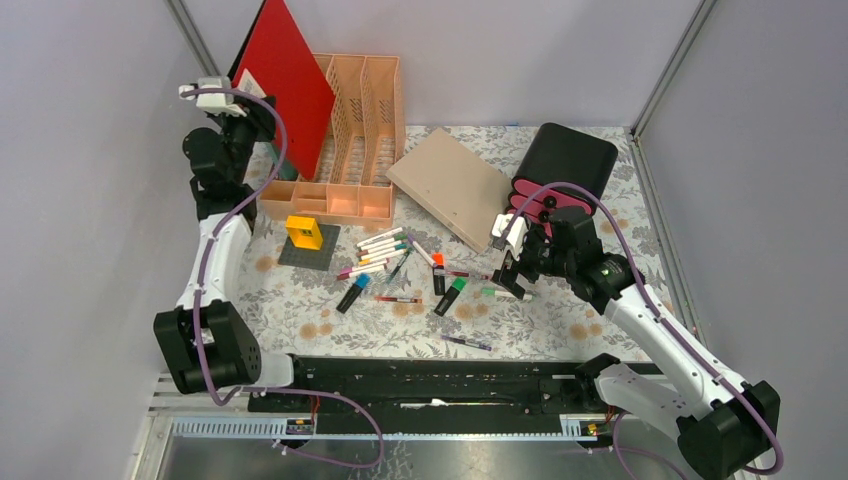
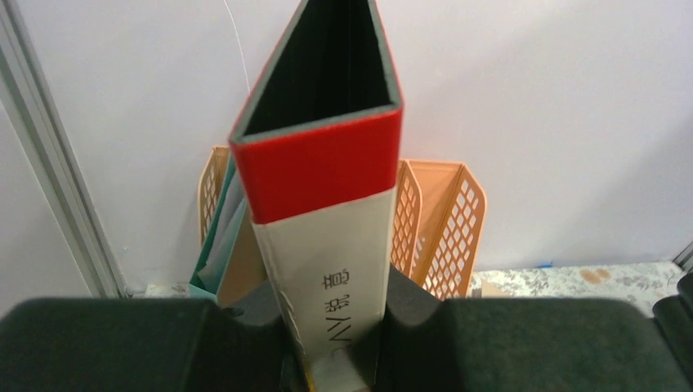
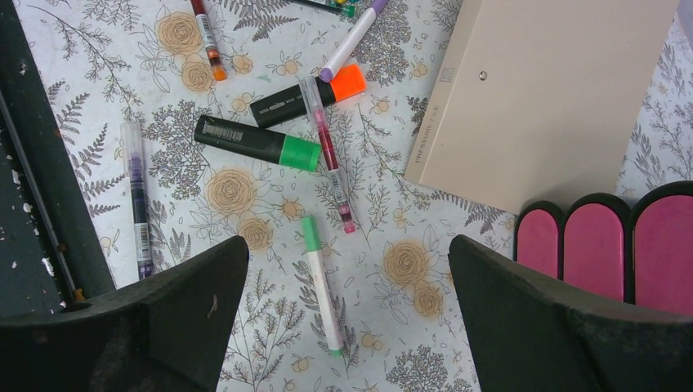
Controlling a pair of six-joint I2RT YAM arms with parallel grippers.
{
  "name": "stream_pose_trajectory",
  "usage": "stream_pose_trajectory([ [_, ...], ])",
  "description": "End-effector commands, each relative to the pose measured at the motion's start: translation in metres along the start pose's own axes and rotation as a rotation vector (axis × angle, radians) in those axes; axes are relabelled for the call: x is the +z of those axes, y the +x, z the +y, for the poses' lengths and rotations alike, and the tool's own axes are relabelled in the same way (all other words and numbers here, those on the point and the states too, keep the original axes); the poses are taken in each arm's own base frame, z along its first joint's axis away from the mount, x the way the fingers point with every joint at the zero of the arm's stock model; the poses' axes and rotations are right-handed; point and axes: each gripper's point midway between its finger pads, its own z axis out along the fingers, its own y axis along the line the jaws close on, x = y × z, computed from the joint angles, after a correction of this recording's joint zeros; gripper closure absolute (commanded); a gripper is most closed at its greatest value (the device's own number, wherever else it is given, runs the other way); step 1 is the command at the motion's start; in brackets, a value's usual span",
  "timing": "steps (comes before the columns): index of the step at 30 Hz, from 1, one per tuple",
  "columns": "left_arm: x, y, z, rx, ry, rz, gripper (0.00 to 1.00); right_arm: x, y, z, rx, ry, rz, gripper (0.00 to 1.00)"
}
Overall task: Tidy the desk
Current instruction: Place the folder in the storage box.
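Desk: the desk (image 1: 560, 325) spreads out from your arms' bases at the near edge to the grey walls; its middle is littered and its far edge holds the storage.
Left gripper: your left gripper (image 2: 333, 322) is clamped on the spine of the red binder (image 2: 319, 163) and holds it upright at the far-left corner.
Right gripper: your right gripper (image 3: 347, 253) hangs spread wide, right of centre, above the green-capped pen (image 3: 320, 286), touching nothing.
Step in hand: probably filing the binder in the file rack (image 1: 350, 100), with the pen pickup lined up. You cannot tell whether the binder's bottom edge is seated.
Next move, left: lower it straight into the leftmost slot, clear of the divider, before letting go.
Next move, right: drop down so the fingers straddle the pen's barrel, then close.
Count, binders: one red, one teal standing in the rack, and one beige folder (image 1: 450, 185) lying flat toward the far edge.
Count, storage: one rack and one drawer box (image 1: 565, 165) at the far-right corner, with three pink fronts showing.
Count, pens: three fat highlighters (image 3: 257, 140), plus roughly ten thinner pens; the cluster is too tight to count exactly.
Count, other: one yellow block (image 1: 304, 231) on one dark plate (image 1: 300, 253).
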Motion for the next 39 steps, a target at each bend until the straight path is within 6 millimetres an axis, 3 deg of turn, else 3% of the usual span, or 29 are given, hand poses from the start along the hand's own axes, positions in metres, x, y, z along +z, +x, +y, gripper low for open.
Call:
stream_pose_trajectory([
  [1,-0.022,-0.113,-0.02,0.048,0.058,-0.318,1.0,0.001,-0.004,-0.007,-0.024,0.023,-0.016,0.0],
  [6,-0.027,-0.125,-0.019,0.049,0.051,-0.346,1.0,0.0,-0.004,-0.007,-0.024,0.025,-0.015,0.0],
  [13,-0.02,-0.116,-0.012,0.053,0.044,-0.319,1.0,0.001,-0.004,-0.007,-0.024,0.024,-0.015,0.0],
  [20,-0.001,-0.09,-0.004,0.039,0.057,-0.261,1.0,0.002,-0.001,-0.007,-0.021,0.019,-0.008,0.0],
  [33,0.035,-0.021,0.02,0.027,0.07,-0.138,1.0,0.004,0.001,-0.007,-0.021,0.017,0.001,0.0],
  [39,0.051,-0.004,0.024,0.022,0.105,-0.122,1.0,0.005,0.003,-0.007,-0.019,0.016,0.008,0.0],
])
